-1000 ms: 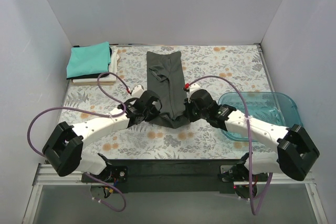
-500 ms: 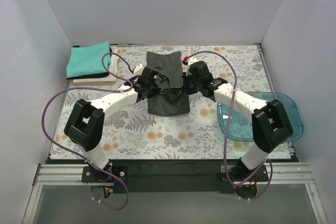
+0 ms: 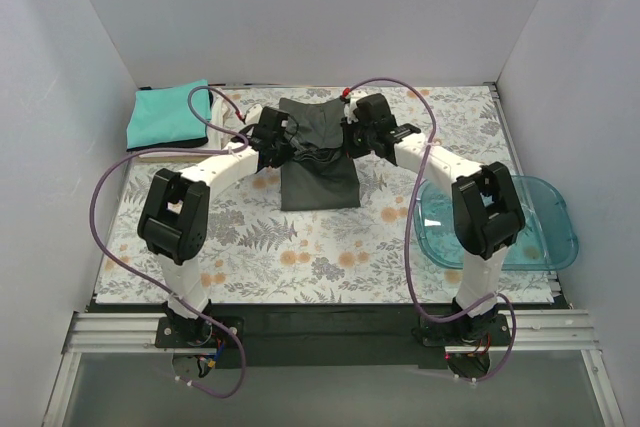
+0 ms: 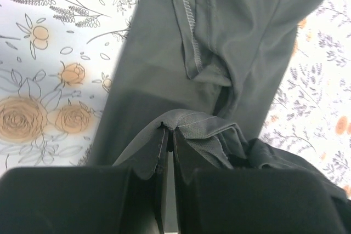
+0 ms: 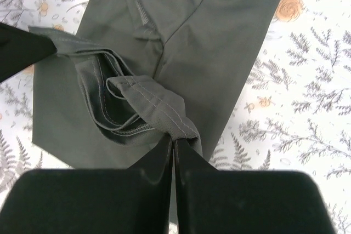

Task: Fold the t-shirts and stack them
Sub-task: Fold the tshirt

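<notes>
The dark charcoal-grey t-shirt (image 3: 318,172) lies as a narrow folded strip on the floral table, its near hem lifted and carried back over its middle. My left gripper (image 3: 283,142) is shut on the hem's left corner; the wrist view shows the fabric (image 4: 189,53) pinched between the fingertips (image 4: 164,138). My right gripper (image 3: 352,139) is shut on the hem's right corner, a stitched fold of the shirt (image 5: 159,105) in its tips (image 5: 174,138). A teal t-shirt (image 3: 167,115) lies folded on a cream-white one (image 3: 175,154) at the back left; a black one is barely visible beneath the teal.
A translucent blue-green plastic tub (image 3: 540,222) sits at the right, beside the right arm's base link. White walls enclose the floral table (image 3: 300,257) on three sides. Purple cables loop over both arms.
Both grippers have carried the shirt's near hem from the table's middle towards the back, folding the shirt over itself. Both arms are now stretched far out.
</notes>
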### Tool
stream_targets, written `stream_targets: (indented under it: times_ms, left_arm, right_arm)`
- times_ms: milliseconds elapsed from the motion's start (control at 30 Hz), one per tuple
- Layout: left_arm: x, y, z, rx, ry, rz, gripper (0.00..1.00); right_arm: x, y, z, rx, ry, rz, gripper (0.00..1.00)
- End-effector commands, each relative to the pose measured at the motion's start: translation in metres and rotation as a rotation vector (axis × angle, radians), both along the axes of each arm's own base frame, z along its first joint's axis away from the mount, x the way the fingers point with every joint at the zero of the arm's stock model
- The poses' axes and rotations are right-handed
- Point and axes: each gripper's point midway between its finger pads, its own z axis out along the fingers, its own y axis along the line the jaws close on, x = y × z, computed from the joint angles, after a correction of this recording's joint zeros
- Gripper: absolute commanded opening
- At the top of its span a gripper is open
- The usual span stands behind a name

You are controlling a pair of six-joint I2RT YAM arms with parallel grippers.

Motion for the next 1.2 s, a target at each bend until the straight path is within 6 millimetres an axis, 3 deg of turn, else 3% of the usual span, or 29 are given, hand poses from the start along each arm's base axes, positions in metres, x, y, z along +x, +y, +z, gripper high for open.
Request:
stream_targets:
  times_ms: [0,133,167,233,333,367,400,433,500,533,600,633,700,733,767,800,833,867,933,967,1033,1167]
  left_arm:
    - [0.013,-0.003,0.005,0.000,-0.013,-0.031,0.00]
    - [0.026,0.004,0.004,0.021,-0.027,-0.008,0.00]
    - [0.028,0.004,-0.004,0.031,-0.009,-0.014,0.01]
    - [0.035,0.005,-0.004,0.031,-0.005,-0.026,0.11]
    - [0.036,0.006,-0.011,0.038,0.020,-0.032,0.40]
    - [0.038,0.006,-0.006,0.035,0.012,-0.034,0.66]
    - [0.038,0.006,-0.002,0.035,0.003,-0.037,0.74]
    - [0.038,0.005,0.004,0.036,-0.008,-0.048,0.80]
    - [0.035,0.006,0.019,0.022,-0.032,-0.052,0.85]
    - [0.032,0.006,0.022,0.014,-0.037,-0.053,0.86]
    - [0.020,0.008,0.021,-0.001,-0.026,-0.050,0.87]
    - [0.014,0.007,0.034,-0.025,-0.043,-0.058,0.87]
    - [-0.005,0.010,0.021,-0.037,-0.007,-0.065,0.87]
    - [-0.014,0.011,0.030,-0.060,-0.015,-0.067,0.88]
    - [-0.021,0.011,0.029,-0.077,-0.014,-0.067,0.88]
    - [-0.039,0.015,0.013,-0.074,0.025,-0.068,0.89]
    - [-0.048,0.013,0.022,-0.100,0.009,-0.079,0.89]
    - [-0.054,0.012,0.024,-0.117,-0.005,-0.086,0.89]
    - [-0.078,0.011,0.008,-0.125,0.028,-0.104,0.90]
    - [-0.086,0.007,0.012,-0.147,0.013,-0.120,0.90]
    - [-0.104,0.009,-0.006,-0.149,0.055,-0.117,0.91]
    - [-0.119,0.008,-0.019,-0.162,0.089,-0.134,0.91]
  right_arm:
    - [0.021,0.001,0.009,0.007,-0.034,0.015,0.01]
    - [0.038,0.002,-0.006,0.007,-0.017,0.016,0.01]
    - [0.044,-0.001,-0.017,-0.002,0.001,0.007,0.01]
    - [0.052,0.000,-0.016,0.017,0.002,0.008,0.03]
    - [0.062,0.000,-0.016,0.028,-0.006,0.037,0.20]
    - [0.064,-0.002,-0.018,0.024,0.000,0.045,0.34]
    - [0.068,-0.001,-0.012,0.023,-0.022,0.063,0.41]
    - [0.068,-0.002,-0.007,0.024,-0.028,0.078,0.58]
    - [0.064,-0.002,0.001,0.018,-0.040,0.106,0.68]
    - [0.061,-0.002,0.003,0.018,-0.041,0.117,0.74]
    - [0.050,-0.001,0.018,0.043,-0.052,0.140,0.77]
    - [0.040,-0.005,0.011,0.045,-0.021,0.140,0.80]
    - [0.025,-0.008,0.020,0.071,-0.011,0.142,0.81]
    - [0.014,-0.007,0.018,0.087,0.011,0.156,0.82]
    - [-0.004,-0.012,0.012,0.101,0.048,0.151,0.83]
    - [-0.017,-0.012,0.008,0.121,0.073,0.164,0.88]
    - [-0.024,-0.012,0.008,0.139,0.072,0.168,0.91]
    - [-0.046,-0.019,-0.005,0.146,0.116,0.164,0.92]
    - [-0.063,-0.023,-0.003,0.158,0.108,0.161,0.92]
    - [-0.075,-0.030,-0.019,0.145,0.133,0.153,0.92]
    - [-0.086,-0.035,-0.024,0.139,0.133,0.139,0.92]
    - [-0.099,-0.046,-0.047,0.105,0.173,0.111,0.91]
